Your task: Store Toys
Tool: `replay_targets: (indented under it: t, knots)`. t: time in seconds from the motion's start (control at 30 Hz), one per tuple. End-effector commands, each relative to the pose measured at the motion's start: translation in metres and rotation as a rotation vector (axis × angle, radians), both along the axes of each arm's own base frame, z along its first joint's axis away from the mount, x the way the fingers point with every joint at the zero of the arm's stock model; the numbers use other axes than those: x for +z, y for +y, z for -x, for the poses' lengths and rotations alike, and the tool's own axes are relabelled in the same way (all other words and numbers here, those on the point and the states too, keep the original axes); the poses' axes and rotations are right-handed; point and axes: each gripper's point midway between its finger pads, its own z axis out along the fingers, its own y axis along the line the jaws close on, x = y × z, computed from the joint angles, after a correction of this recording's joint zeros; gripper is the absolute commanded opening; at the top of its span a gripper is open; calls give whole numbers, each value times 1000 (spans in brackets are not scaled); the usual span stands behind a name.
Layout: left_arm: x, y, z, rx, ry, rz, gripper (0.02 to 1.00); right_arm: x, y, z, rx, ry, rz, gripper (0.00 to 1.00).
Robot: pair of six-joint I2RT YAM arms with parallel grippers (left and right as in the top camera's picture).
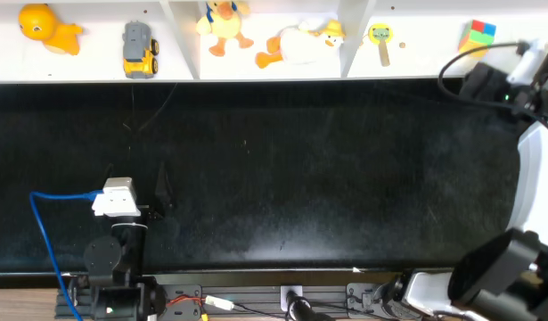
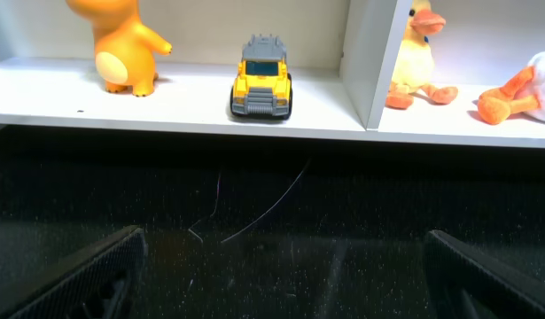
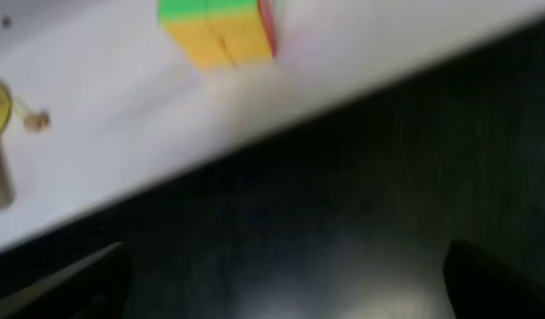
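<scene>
A white shelf (image 1: 274,71) runs along the far edge of the black mat. On it stand an orange dinosaur (image 1: 46,28), a yellow and grey truck (image 1: 140,49), a yellow plush duck (image 1: 224,25), a white duck lying down (image 1: 300,45), a yellow-green rattle (image 1: 382,40) and a multicoloured cube (image 1: 478,37). My left gripper (image 1: 135,176) is well above the mat near the front left, open and empty, facing the truck (image 2: 261,78) and orange dinosaur (image 2: 121,44). My right gripper (image 1: 474,85) is at the far right by the shelf edge, open and empty, just in front of the cube (image 3: 221,31).
Upright white dividers (image 2: 374,62) split the shelf into compartments. The black mat (image 1: 300,178) stretches bare between the two arms. A blue cable (image 1: 51,214) loops beside the left arm's base, and a black cable (image 1: 452,67) arcs near the right wrist.
</scene>
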Motion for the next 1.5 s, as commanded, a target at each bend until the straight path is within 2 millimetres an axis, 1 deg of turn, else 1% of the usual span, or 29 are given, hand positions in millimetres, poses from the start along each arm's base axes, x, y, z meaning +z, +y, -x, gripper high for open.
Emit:
replay_targets:
  t: [0.03, 0.17, 0.3, 0.43, 0.63, 0.77, 0.9, 1.03, 1.1, 1.5]
  knots:
    - [-1, 0, 0, 2, -7, 14, 998, 10, 15, 31, -89, 59, -74, 996]
    - [-1, 0, 0, 2, -7, 14, 998, 11, 44, 57, -42, 146, -109, 993]
    - [-1, 0, 0, 2, -7, 15, 996, 16, 87, 76, 156, 198, -113, 996]
    - [-1, 0, 0, 2, -6, 14, 996, 23, 125, 88, 293, 216, -130, 996]
    - [-1, 0, 0, 2, -6, 14, 998, 42, 184, 98, 472, 169, -141, 993]
    - [0, 0, 0, 2, -7, 14, 998, 53, 214, 110, 529, 152, -138, 993]
    - [0, 0, 0, 2, -7, 14, 998, 56, 229, 125, 552, 173, -84, 996]
    - [-1, 0, 0, 2, -6, 14, 998, 57, 239, 128, 524, 177, -107, 996]
    - [-1, 0, 0, 2, -6, 14, 998, 57, 239, 129, 495, 186, -124, 993]
    - [-1, 0, 0, 2, -6, 14, 998, 57, 239, 129, 494, 185, -124, 996]
